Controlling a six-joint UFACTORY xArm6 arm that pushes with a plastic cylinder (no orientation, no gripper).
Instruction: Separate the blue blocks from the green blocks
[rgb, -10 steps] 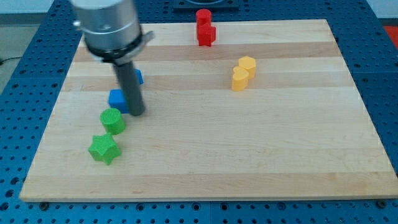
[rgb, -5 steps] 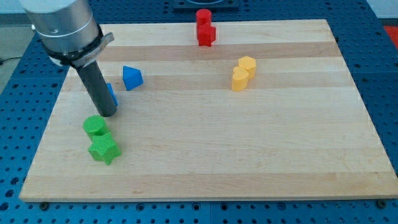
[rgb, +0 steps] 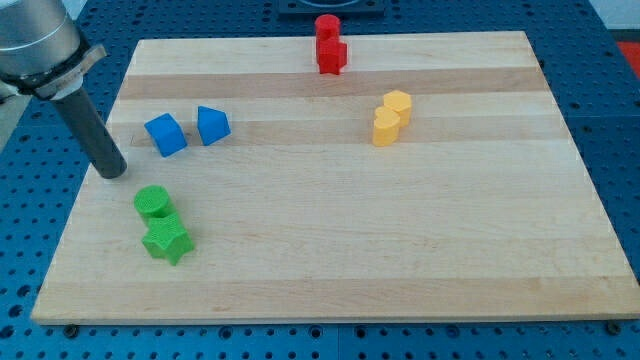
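Dark rod, top cut off, jawless; my tip (rgb: 112, 172) left of blue cube (rgb: 165, 134).

My tip (rgb: 113, 173) is being held near the table's (rgb: 400, 260) left edge, left of the blue cube (rgb: 165, 134) and behind and to the left of the green cylinder (rgb: 153, 202).

My tip (rgb: 113, 174) rests low at the view's left, its rod leaning up-left.
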